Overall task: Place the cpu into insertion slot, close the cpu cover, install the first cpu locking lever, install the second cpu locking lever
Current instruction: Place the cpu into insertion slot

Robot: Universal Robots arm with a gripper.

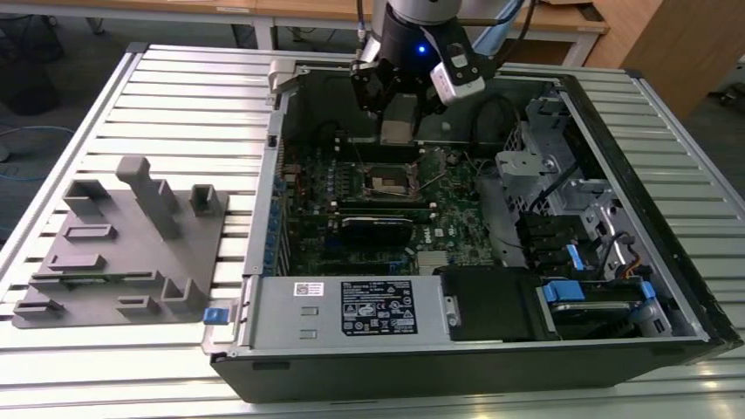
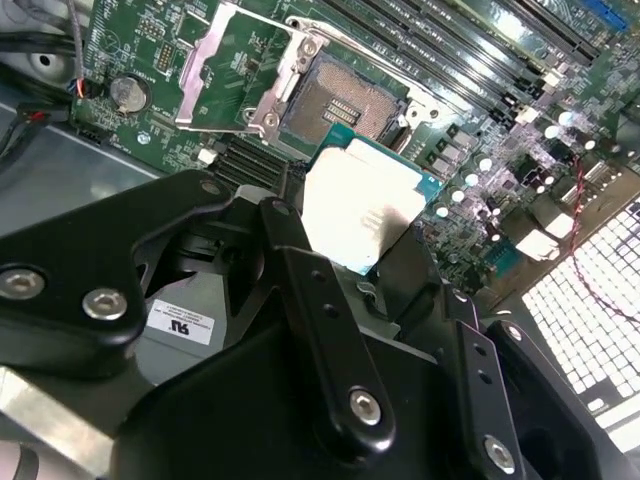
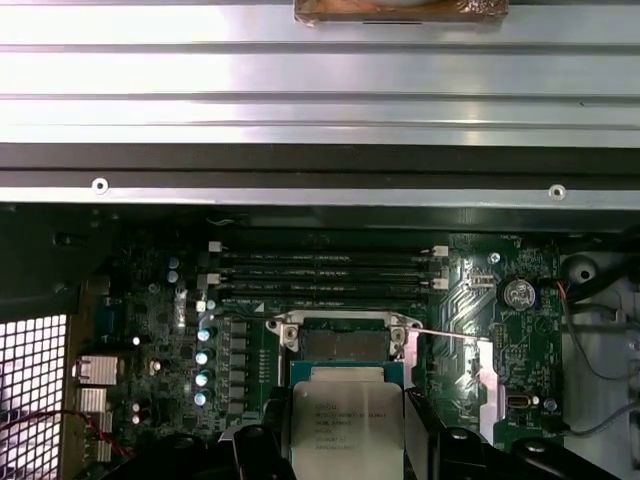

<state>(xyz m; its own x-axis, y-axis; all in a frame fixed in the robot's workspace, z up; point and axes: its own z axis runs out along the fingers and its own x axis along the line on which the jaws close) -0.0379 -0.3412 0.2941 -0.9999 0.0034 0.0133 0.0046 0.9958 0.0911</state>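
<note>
Exterior view: slatted table [image 1: 174, 105] bears case [image 1: 466, 371]; tool [image 1: 402, 115] grips cpu [image 1: 399, 133].

One cpu [image 2: 365, 205]; one insertion slot [image 2: 340, 105]; one cpu cover [image 2: 282, 75]; one coin cell [image 2: 128, 93].

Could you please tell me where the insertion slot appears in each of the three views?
Exterior view: the slot lies mid-board, below the gripper in the picture.
Second wrist view: the slot lies just past the held cpu, beside the open cover.
First wrist view: the slot sits between the cpu and the memory slots.
Shared landmark: the memory slots, alongside the slot.
</note>
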